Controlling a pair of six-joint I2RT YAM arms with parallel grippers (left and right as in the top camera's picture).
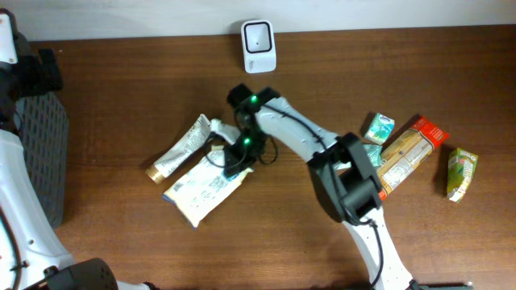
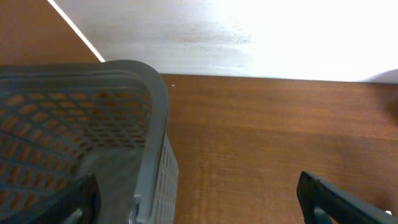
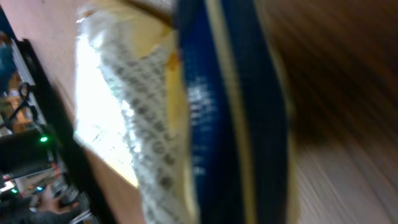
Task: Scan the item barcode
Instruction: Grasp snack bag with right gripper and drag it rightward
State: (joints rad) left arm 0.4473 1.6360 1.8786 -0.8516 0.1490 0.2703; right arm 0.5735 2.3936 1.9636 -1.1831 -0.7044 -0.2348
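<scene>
A white and blue packet (image 1: 203, 188) is held up off the table left of centre. My right gripper (image 1: 235, 165) is at its upper right corner, shut on that edge. In the right wrist view the packet (image 3: 186, 112) fills the blurred frame, blue seam upright, and my own fingers do not show. The white scanner (image 1: 258, 46) stands at the table's back edge, apart from the packet. My left gripper (image 2: 199, 202) hangs open and empty over the rim of a grey basket (image 2: 155, 112).
A white tube (image 1: 181, 147) lies by the packet's upper left. At the right lie a small green carton (image 1: 377, 127), a long red and tan box (image 1: 411, 149) and a green carton (image 1: 461, 173). The grey basket (image 1: 44, 153) stands at the left edge.
</scene>
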